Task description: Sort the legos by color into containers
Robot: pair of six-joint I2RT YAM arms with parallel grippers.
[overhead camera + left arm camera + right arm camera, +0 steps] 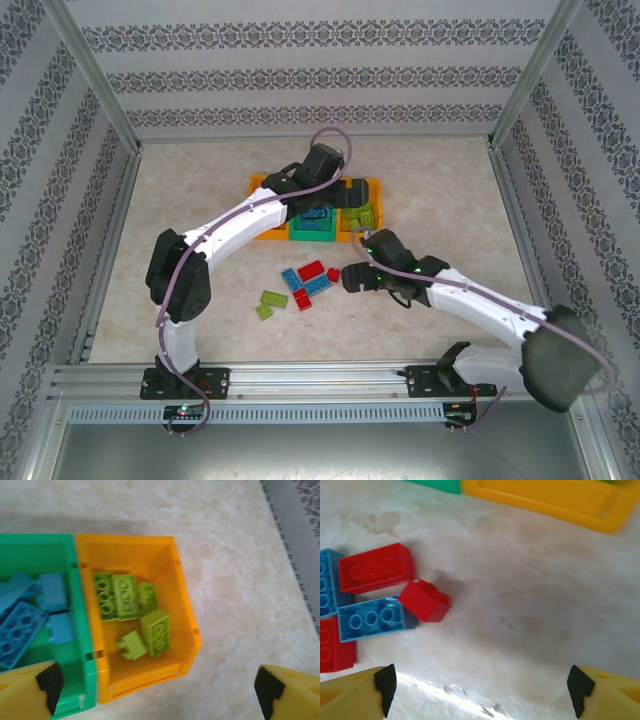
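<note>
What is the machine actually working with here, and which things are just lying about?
In the job:
loose red plastic studded bricks; loose blue plastic bricks; loose lime green plastic bricks; orange plastic bin; green plastic bin; left gripper; right gripper.

Just there:
patterned wall panels; metal frame rail; purple cable.

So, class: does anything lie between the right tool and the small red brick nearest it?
Nothing visible does: only bare table separates the open right tool from the small red brick.
</note>
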